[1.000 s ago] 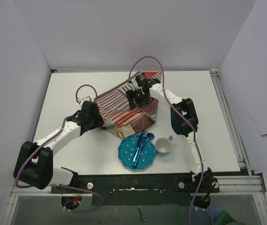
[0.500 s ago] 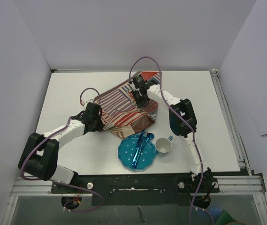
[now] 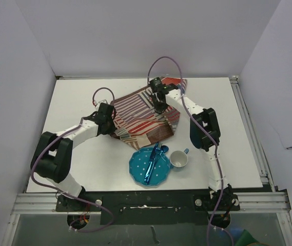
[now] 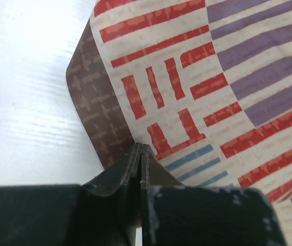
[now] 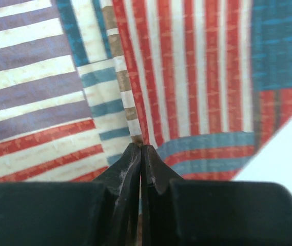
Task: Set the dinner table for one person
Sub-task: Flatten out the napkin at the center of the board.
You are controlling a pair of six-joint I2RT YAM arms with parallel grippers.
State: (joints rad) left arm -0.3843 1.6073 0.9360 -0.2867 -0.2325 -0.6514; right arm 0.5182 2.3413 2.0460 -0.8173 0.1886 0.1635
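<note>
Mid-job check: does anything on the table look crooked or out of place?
Yes. The striped mat lies skewed to the edges of the dinner table and rumpled, not flat; the left gripper and right gripper are each shut on a pinch of it. The blue cutlery lies on the blue plate, not beside it.

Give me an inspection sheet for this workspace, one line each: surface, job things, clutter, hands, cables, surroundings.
Surface: white dinner table, flat, no spills seen.
Job's things: striped cloth mat skewed and rumpled at mid-table; teal dotted plate nearer the arm bases, blue cutlery lying across it; white cup upright at the plate's right.
Clutter: nothing seen.
Hands: left hand shut on the mat's left edge; right hand shut on a fold toward its far side.
Cables: purple cables loop above both arms, apart from the dishes.
Surroundings: plain walls on three sides; aluminium rail along the right edge.
</note>
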